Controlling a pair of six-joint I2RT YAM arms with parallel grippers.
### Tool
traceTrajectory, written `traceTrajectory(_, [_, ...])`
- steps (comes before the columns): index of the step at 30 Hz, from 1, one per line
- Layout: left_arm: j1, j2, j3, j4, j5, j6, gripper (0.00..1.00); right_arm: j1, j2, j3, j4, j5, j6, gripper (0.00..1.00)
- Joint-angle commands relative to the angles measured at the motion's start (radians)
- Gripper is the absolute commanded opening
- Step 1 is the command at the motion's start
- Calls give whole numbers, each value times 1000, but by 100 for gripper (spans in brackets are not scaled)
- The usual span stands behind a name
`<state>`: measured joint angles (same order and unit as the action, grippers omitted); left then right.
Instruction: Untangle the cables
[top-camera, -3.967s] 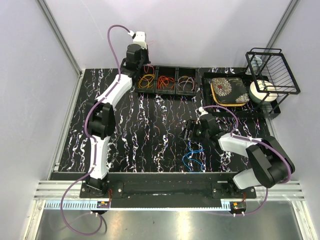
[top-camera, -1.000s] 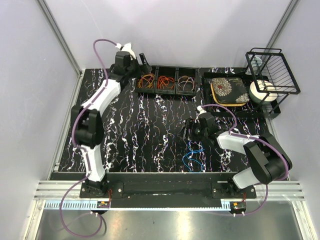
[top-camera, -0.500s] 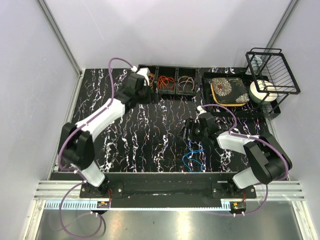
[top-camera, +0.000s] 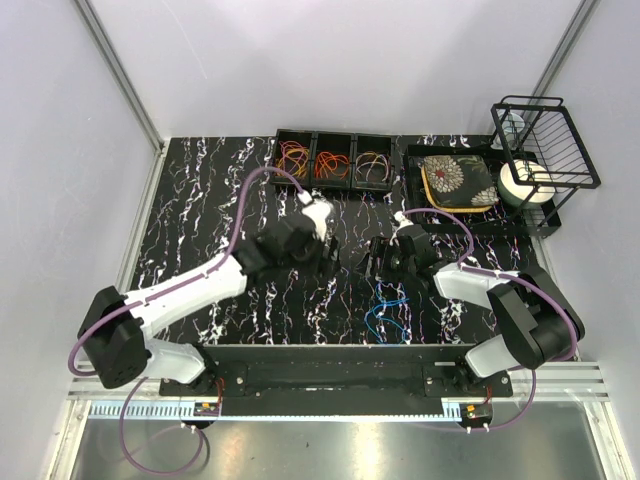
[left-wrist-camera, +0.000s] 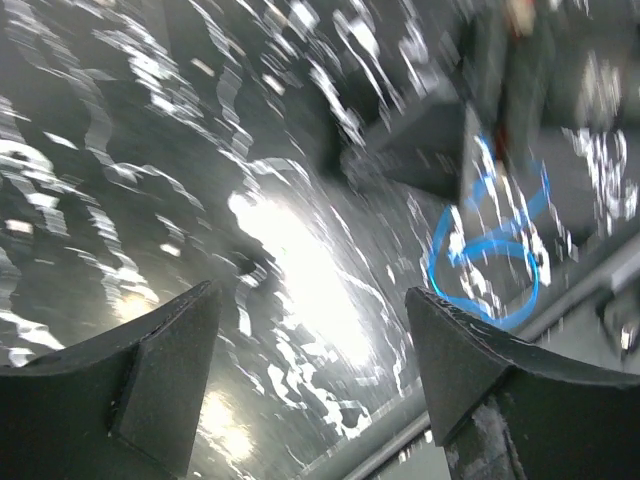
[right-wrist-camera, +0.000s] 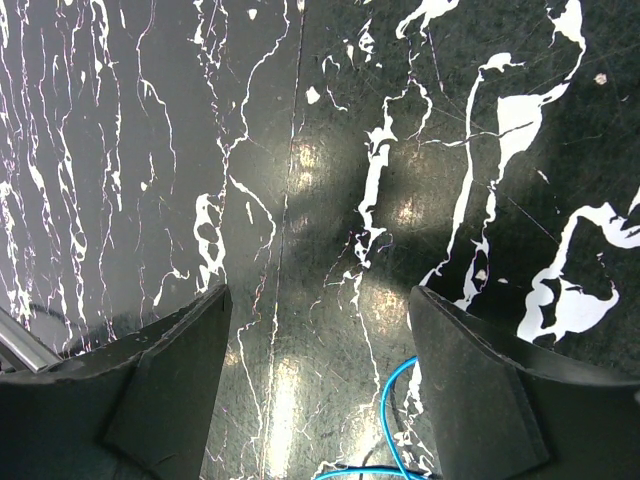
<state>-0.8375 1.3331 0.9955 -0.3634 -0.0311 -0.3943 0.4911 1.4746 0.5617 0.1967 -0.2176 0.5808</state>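
A tangle of blue cables (top-camera: 386, 315) lies on the black marbled table (top-camera: 200, 220), near the front right of middle. My left gripper (top-camera: 330, 254) hovers open over the table's middle, left of the loops and holding nothing. In the left wrist view, which is blurred, the blue cables (left-wrist-camera: 489, 262) lie beyond the right finger (left-wrist-camera: 480, 370). Just behind the tangle my right gripper (top-camera: 376, 258) stands open and empty. The right wrist view catches one blue cable (right-wrist-camera: 388, 420) at its bottom edge between the fingers (right-wrist-camera: 170, 380). Three black bins at the back hold orange, red and yellow cables (top-camera: 332, 162).
A black tray (top-camera: 415, 185) with a floral plate (top-camera: 457, 181) sits at the back right. Beside it stand a black wire rack (top-camera: 546, 140) and a white round object (top-camera: 525, 184). The two gripper heads hang close together. A metal rail (top-camera: 340, 358) runs along the front edge.
My left arm has swung from the back bins down to the table's middle, ending beside the right gripper, jaws much wider. The right arm and the blue cables have stayed put.
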Motion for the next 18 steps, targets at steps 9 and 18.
traceTrajectory(9, [-242,141,-29,158,68,32,73,6,-23,4,9,43,1,79])
traceTrajectory(18, [-336,325,69,202,48,38,73,6,21,41,-39,73,16,79])
